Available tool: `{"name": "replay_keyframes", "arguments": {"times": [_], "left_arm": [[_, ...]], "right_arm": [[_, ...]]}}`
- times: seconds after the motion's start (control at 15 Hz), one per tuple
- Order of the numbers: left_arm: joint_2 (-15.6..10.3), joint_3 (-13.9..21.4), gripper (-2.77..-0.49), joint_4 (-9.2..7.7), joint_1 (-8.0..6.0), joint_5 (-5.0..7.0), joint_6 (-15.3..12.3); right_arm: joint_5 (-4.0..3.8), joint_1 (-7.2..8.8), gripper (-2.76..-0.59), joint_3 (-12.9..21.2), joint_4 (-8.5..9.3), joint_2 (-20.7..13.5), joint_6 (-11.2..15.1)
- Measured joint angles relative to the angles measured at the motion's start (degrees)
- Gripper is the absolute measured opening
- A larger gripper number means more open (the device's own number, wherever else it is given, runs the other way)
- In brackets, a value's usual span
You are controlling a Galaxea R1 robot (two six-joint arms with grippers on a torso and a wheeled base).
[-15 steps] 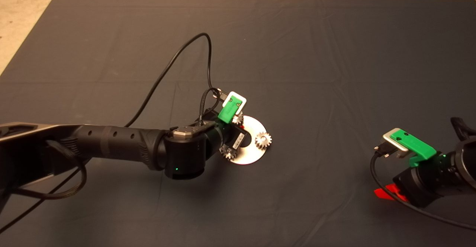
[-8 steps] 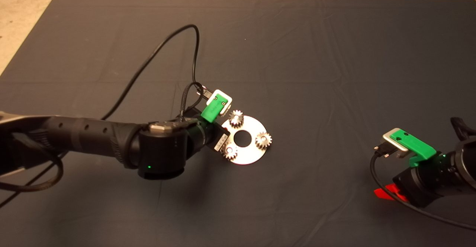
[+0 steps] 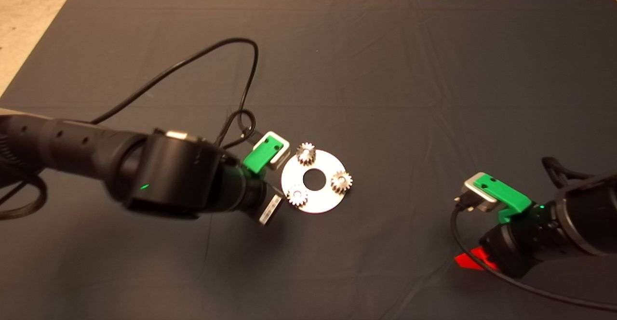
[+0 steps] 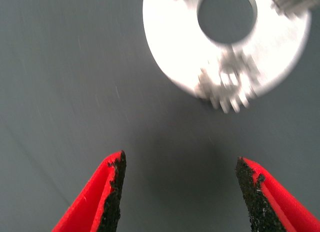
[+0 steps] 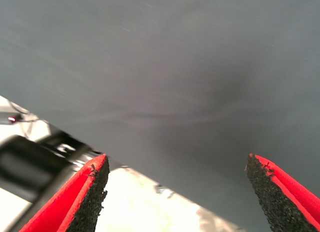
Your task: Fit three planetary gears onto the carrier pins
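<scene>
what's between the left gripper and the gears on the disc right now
Nothing visible. The left gripper is open over bare mat, just short of the disc, where all three gears sit.

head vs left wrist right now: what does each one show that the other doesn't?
Head view only: all three gears seated on the whole disc, the left arm beside it, and the right gripper moving at the mat's lower right.

Left wrist view only: the left gripper with jaws open and nothing between them, over bare mat short of the disc.

Both: the disc with its centre hole, and the gear nearest that gripper.
</scene>
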Motion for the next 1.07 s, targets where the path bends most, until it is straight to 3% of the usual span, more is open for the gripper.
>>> {"name": "replay_keyframes", "arguments": {"times": [0.07, 0.2, 0.27, 0.4, 0.6, 0.87, 1.07], "left_arm": [[-2.9, 3.5, -1.77, -0.87, -0.43, 0.02, -3.8], [-8.8, 9.2, -1.77, -3.04, -1.18, 0.16, -11.0], [-10.5, 10.4, -1.77, -4.09, -1.2, 0.27, -13.1], [-11.2, 11.1, -1.77, -5.35, -1.31, 0.44, -14.6], [-10.7, 11.7, -1.77, -5.95, -1.34, 0.18, -15.2], [-10.0, 12.1, -1.77, -6.89, -0.59, 0.2, -16.5], [-9.6, 12.2, -1.77, -6.97, -0.44, 0.2, -17.1]], "right_arm": [[-1.25, 0.0, -1.33, 0.0, -0.64, 2.3, 4.0], [-1.45, -0.03, -1.33, 0.0, -2.97, 5.5, 8.8], [-1.45, -0.03, -1.33, -0.1, -3.84, 6.4, 9.6], [-1.43, -0.03, -1.33, -0.1, -4.94, 6.9, 10.0], [-1.66, -0.14, -1.33, -0.1, -5.4, 5.0, 10.4], [-1.64, -1.93, -1.33, -0.1, -5.86, 3.2, 10.8], [-1.82, -2.33, -1.33, -0.1, -5.92, 2.7, 10.9]]}}
